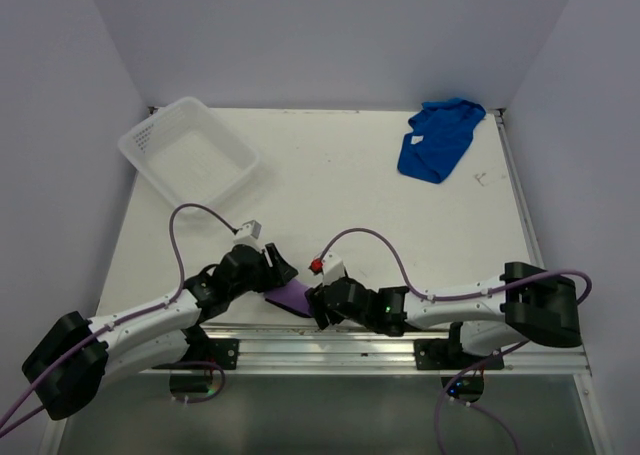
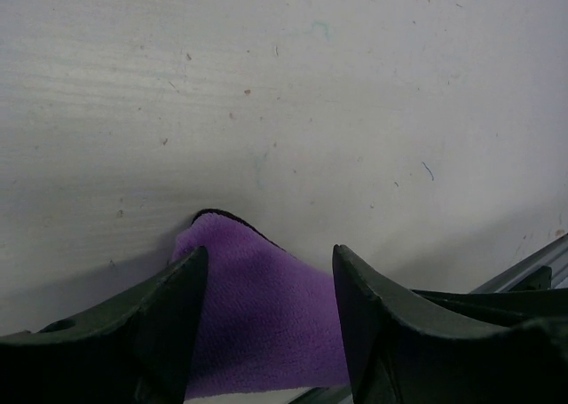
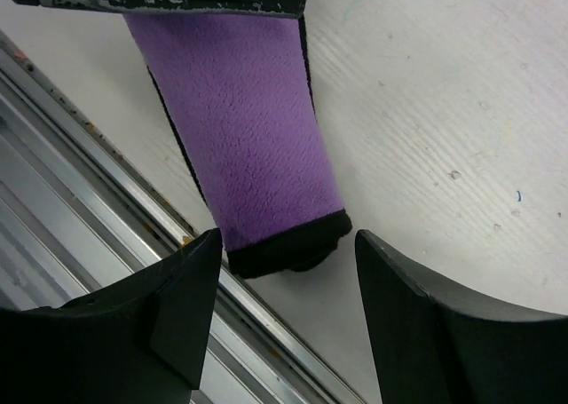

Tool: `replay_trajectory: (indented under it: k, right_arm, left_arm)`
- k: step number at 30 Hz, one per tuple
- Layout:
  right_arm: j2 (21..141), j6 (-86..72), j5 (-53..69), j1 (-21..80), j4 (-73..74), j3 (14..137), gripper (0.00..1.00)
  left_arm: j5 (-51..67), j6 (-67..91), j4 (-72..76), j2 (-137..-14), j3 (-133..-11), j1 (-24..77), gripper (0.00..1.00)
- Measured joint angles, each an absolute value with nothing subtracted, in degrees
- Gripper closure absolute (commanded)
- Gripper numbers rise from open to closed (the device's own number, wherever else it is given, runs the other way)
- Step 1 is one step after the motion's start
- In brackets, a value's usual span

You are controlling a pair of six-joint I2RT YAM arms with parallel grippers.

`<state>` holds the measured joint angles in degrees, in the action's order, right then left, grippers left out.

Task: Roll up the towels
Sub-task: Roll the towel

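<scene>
Your left gripper stands open at one end of the rolled purple towel at the table's near edge, while your right gripper stands spread at the other end. With nothing holding either end, it could spring loose and unroll, or slip onto the metal rail.

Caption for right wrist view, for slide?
Open right gripper straddling the end of the rolled purple towel on the table.

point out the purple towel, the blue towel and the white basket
purple towel [image 3: 248, 129], right wrist view, middle of the cloth
blue towel [image 1: 438, 140], top external view, centre of the crumpled cloth
white basket [image 1: 152, 121], top external view, its far left rim
</scene>
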<state>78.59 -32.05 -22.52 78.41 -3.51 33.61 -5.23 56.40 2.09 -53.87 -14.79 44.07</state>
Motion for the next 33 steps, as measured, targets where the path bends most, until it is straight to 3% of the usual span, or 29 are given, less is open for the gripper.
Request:
replay_trajectory:
  k: [4,8,11,18,33]
  right_arm:
    - [78.8,-33.1,-19.3,76.3,-6.7,31.7,0.37]
    - [80.0,-33.9,-16.8,75.2,-9.2,30.8,0.46]
    - [81.1,-34.3,-15.2,75.1,-11.0,30.6,0.57]
    - [82.5,-32.7,-12.2,74.8,-14.6,30.6,0.99]
    - [81.6,-8.4,-8.1,74.8,-16.9,29.3,1.00]
  left_arm:
    - [-5.3,56.4,2.1,-53.9,-14.7,44.1,0.38]
    - [-5.4,56.4,2.1,-53.9,-14.7,44.1,0.38]
    - [-5.4,56.4,2.0,-53.9,-14.7,44.1,0.38]
    - [-6.7,55.4,-1.8,-52.7,-15.3,44.2,0.36]
    - [-10.7,42.4,-21.3,-46.5,-30.7,44.3,0.29]
